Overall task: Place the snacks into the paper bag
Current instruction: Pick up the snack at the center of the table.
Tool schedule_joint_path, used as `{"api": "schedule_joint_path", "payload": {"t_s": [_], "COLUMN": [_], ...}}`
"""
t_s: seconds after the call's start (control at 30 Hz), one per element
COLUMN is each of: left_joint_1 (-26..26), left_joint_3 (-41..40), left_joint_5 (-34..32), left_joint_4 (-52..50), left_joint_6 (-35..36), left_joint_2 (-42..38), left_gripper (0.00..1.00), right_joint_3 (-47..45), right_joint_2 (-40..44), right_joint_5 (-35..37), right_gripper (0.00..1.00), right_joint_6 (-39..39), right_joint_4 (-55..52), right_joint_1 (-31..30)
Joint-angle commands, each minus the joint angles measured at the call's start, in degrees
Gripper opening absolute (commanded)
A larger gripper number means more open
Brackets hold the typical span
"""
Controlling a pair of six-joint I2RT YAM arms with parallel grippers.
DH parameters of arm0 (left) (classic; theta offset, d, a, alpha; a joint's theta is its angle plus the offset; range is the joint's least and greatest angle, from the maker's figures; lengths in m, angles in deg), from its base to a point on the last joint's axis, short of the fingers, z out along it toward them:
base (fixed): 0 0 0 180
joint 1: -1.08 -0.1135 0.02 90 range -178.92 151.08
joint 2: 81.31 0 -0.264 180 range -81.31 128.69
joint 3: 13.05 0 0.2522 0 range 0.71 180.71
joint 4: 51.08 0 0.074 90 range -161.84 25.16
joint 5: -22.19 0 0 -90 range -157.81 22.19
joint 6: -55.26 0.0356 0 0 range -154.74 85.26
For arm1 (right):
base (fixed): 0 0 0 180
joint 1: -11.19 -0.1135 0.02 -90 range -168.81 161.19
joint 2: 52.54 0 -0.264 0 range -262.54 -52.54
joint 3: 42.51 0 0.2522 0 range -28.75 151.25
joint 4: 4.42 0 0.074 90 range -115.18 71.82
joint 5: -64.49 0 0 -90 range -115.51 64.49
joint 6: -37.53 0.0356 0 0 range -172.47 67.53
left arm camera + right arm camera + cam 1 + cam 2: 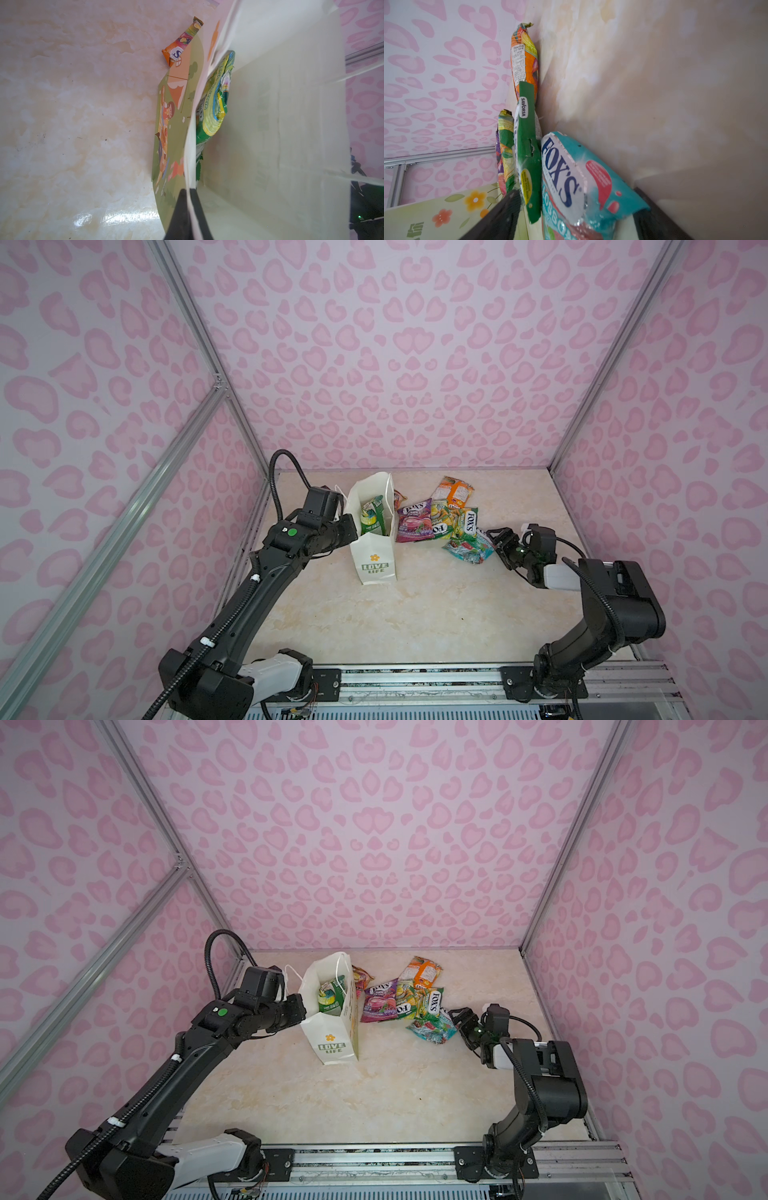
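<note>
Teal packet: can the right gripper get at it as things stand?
Likely yes. The right gripper stands open, with the near edge of the teal packet between its jaws; nothing lies in the way.

Definitely a robotics lab cell, not somebody's home. The marble-look counter (415, 614) is boxed in on three sides by panels (415, 344) printed with pink hearts, and those sit in bare aluminium framing (195, 323) rising from the counter's back corners. Bolted along the counter's front edge is a metal rail (415, 676) carrying the left arm (249, 597) and right arm (611, 614), both black, with ribbed cable conduit (284, 452) looping off them out in the open.
</note>
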Motion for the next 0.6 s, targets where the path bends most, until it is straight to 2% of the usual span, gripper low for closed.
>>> {"api": "schedule_joint_path", "payload": {"t_s": [0.0,0.1,0.33,0.57], "left_joint_1": [0.0,0.09,0.1,0.24], "left_joint_3": [-0.14,-0.23,-0.73,-0.76], "left_joint_5": [0.37,0.46,0.49,0.55], "left_joint_4": [-3.02,-2.98,-2.65,-2.46], "left_joint_6": [-0.01,-0.18,-0.2,-0.1], "left_joint_2": [-0.11,-0.25,-0.44,-0.18], "left_gripper": [0.03,0.03,0.03,0.03], "right_joint_3": [1.0,1.87,5.64,6.35], "right_joint_2": [-1.67,-1.97,-2.03,-3.87], "right_joint_5": [1.35,2.99,10.19,12.81], "right_gripper": [0.84,0.82,0.71,0.61], "right_joint_6": [0.68,-0.57,-6.21,-7.55], "right_joint_4": [1.22,-0.75,-10.38,-10.82], "right_joint_1": [-0.87,-2.15,-6.08,-8.88]}}
